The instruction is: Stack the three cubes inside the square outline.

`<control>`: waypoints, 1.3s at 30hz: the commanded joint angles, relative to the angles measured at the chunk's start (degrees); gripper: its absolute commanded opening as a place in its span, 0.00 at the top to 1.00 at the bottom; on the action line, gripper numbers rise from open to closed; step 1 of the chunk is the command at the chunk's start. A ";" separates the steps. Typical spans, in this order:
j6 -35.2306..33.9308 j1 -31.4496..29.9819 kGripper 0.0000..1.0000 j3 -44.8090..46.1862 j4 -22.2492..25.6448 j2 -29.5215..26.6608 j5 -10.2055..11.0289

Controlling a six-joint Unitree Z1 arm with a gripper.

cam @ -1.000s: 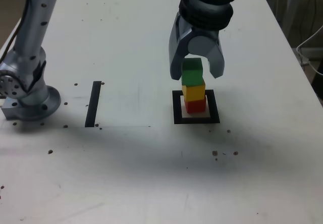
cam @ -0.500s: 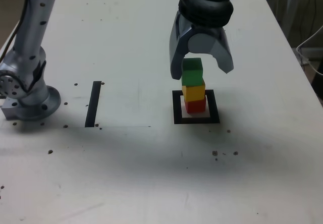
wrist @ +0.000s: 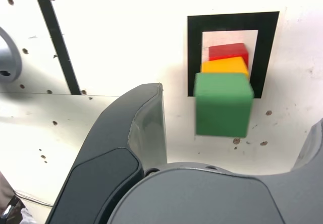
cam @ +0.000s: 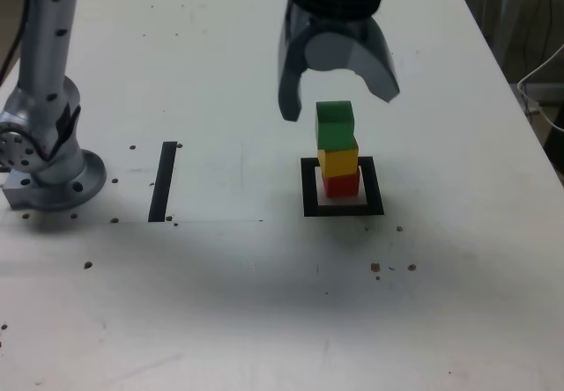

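I see grey gripper [cam: 339,100] spread wide above small green block [cam: 335,125]; green on yellow block [cam: 338,159], red block [cam: 340,184], inside black tape square [cam: 308,188] | risk: green sits skewed, may topple if I clip it

Robotics lab, white test table [cam: 220,303], bolted arm base [cam: 48,175], tape markers [cam: 163,181]

The arm [cam: 48,83] is cut off by the exterior view's top edge. In the wrist view, most of the red cube [wrist: 228,51] is hidden beneath the yellow cube [wrist: 225,65].
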 commanded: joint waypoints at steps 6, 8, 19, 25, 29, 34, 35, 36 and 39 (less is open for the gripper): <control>0.93 0.70 0.01 4.37 1.06 -7.30 -1.34; 1.71 1.50 0.01 6.40 0.94 -9.77 -2.07; 7.66 6.28 0.01 24.30 -0.23 -24.35 -2.08; 8.35 6.31 0.01 39.52 -7.61 -27.80 -1.69; 8.79 6.32 0.01 46.69 -13.44 -29.13 -2.16; 8.95 6.33 0.01 53.28 -20.81 -29.45 -2.54; 8.95 6.36 0.01 54.50 -22.36 -29.35 -2.54; 8.95 6.41 0.01 55.72 -23.88 -29.25 -2.53; 8.95 6.57 0.01 58.95 -27.69 -29.01 -2.40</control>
